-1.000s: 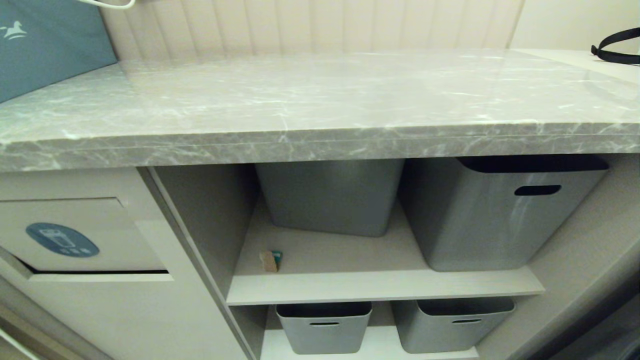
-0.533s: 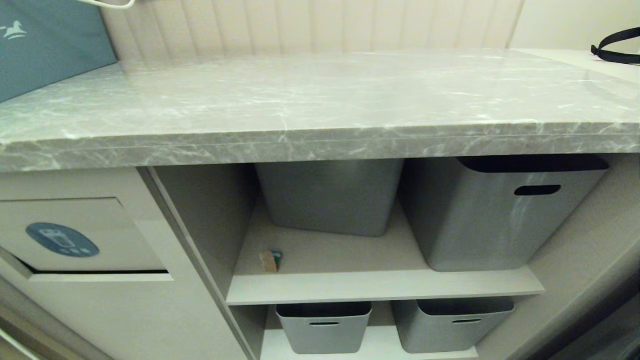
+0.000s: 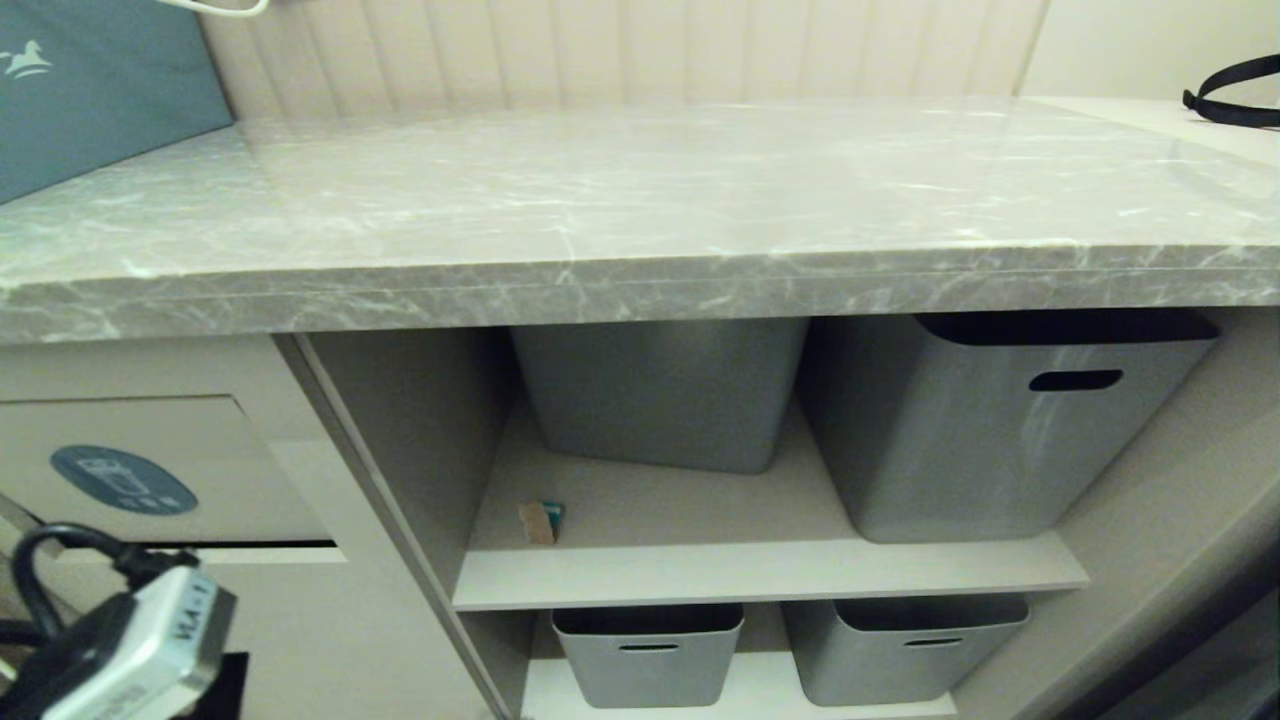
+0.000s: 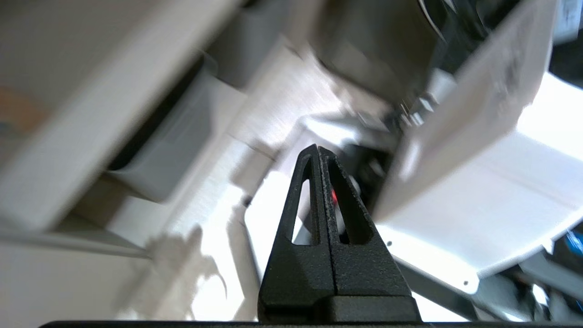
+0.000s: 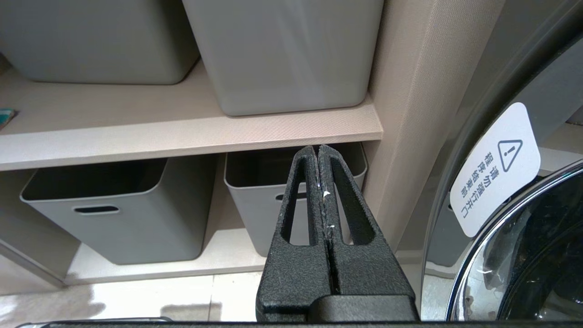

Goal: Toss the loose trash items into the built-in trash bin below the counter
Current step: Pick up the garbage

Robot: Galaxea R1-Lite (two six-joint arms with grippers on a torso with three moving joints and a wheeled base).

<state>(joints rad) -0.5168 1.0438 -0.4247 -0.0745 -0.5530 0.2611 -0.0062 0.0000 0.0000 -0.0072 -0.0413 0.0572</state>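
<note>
Showing at the near lower-left corner of the head view, the left arm's wrist block (image 3: 120,640) with its black cable sits just below the trash bin flap. The left gripper (image 4: 317,152) has its black fingers pressed together with nothing between them; its surroundings in the wrist view are too blurred to place. The right gripper (image 5: 317,150) is likewise closed and empty, low in front of the lower grey tubs (image 5: 118,214), beside a rounded appliance door with a white warning sticker (image 5: 494,168).

The built-in trash bin (image 3: 180,470) is a beige cabinet flap on the left, under the counter, bearing a blue oval sticker (image 3: 122,479) with a white bin icon; a dark gap runs along its lower edge.

To its right, on the upper shelf (image 3: 760,575), lies one small cardboard scrap (image 3: 540,522), tan with a bit of teal tape at one end, near the shelf's front left, apart from the two larger grey tubs (image 3: 1000,430) behind it.

Above, the counter (image 3: 640,210) is a grey marble-look slab with white veins and a thick edge. A teal box (image 3: 90,90) stands at its far left, and a black strap (image 3: 1230,95) lies far right.
</note>
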